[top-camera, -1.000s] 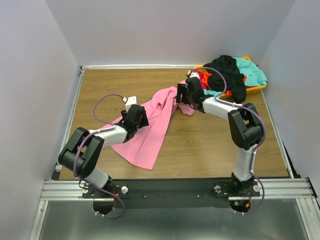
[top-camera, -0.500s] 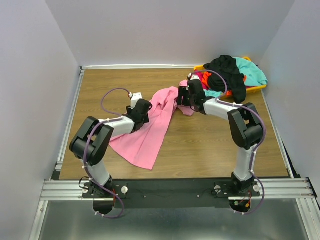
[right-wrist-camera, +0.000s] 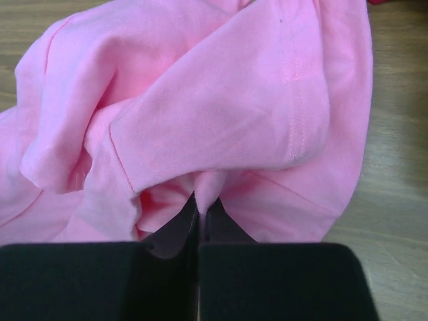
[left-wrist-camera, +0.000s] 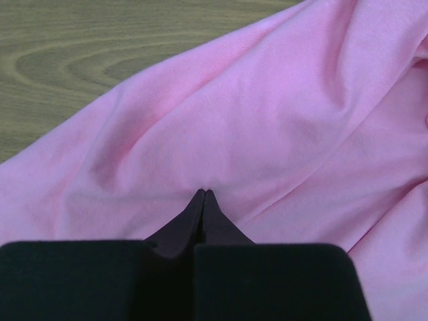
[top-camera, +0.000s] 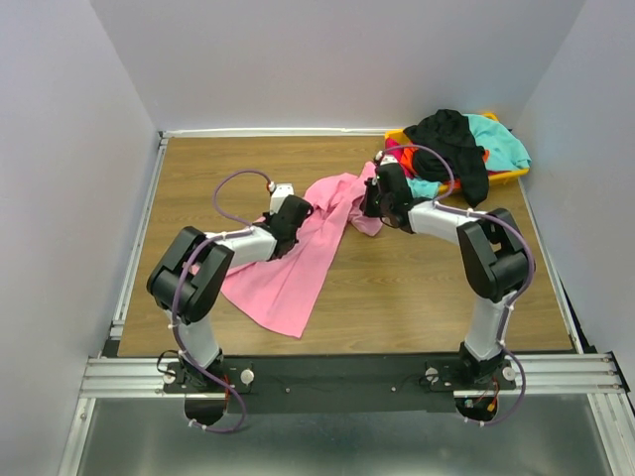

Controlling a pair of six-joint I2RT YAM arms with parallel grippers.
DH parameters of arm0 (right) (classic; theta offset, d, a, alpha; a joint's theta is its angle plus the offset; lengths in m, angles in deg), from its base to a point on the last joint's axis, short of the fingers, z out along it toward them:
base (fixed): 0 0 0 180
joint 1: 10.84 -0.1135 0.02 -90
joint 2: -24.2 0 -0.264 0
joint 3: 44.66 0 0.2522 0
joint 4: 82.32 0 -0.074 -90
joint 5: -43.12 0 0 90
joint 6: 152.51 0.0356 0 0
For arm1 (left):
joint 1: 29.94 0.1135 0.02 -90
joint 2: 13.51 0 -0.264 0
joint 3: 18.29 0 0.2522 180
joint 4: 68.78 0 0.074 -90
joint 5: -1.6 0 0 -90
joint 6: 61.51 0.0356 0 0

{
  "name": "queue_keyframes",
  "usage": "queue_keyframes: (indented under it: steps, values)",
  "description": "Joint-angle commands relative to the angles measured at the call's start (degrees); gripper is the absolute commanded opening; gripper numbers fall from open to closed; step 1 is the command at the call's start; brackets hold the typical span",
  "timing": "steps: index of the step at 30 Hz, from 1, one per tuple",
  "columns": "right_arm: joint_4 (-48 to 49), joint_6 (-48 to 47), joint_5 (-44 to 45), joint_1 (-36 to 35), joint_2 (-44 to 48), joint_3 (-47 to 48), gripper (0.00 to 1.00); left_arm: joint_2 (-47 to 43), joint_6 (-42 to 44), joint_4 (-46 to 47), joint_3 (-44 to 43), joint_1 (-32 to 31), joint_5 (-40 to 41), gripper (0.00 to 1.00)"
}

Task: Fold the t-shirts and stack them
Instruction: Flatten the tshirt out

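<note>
Pink t-shirt point(top-camera: 288, 283) seemingly pinched: left hand point(left-wrist-camera: 202, 199), right hand point(right-wrist-camera: 201, 206).

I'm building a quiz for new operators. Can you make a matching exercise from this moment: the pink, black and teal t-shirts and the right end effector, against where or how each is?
Things:
1. pink t-shirt
2. black t-shirt
3. teal t-shirt
4. right end effector

Place or state:
A. far right of the pile in the yellow bin
B. shut on a pink fold
C. lying rumpled on the table
D. draped over the top of the pile

Pairs: 1-C, 2-D, 3-A, 4-B
</note>
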Motion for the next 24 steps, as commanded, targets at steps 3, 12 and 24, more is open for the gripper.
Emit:
queue_keyframes:
  steps: [3,12,24]
  values:
    - [0.4,0.4,-0.4,0.2,8.3,-4.9,0.01,2.4,1.3,-0.7,-1.8,-1.0,0.0,0.00]
    - [-0.3,3.0,1.0,0.1,20.5,-15.9,0.01,6.9,6.3,1.3,-8.8,-2.0,-3.3,0.00]
    - [-12.2,7.4,6.5,-4.5,30.4,-23.2,0.00,14.8,14.2,1.8,-25.0,-2.1,-6.9,0.00]
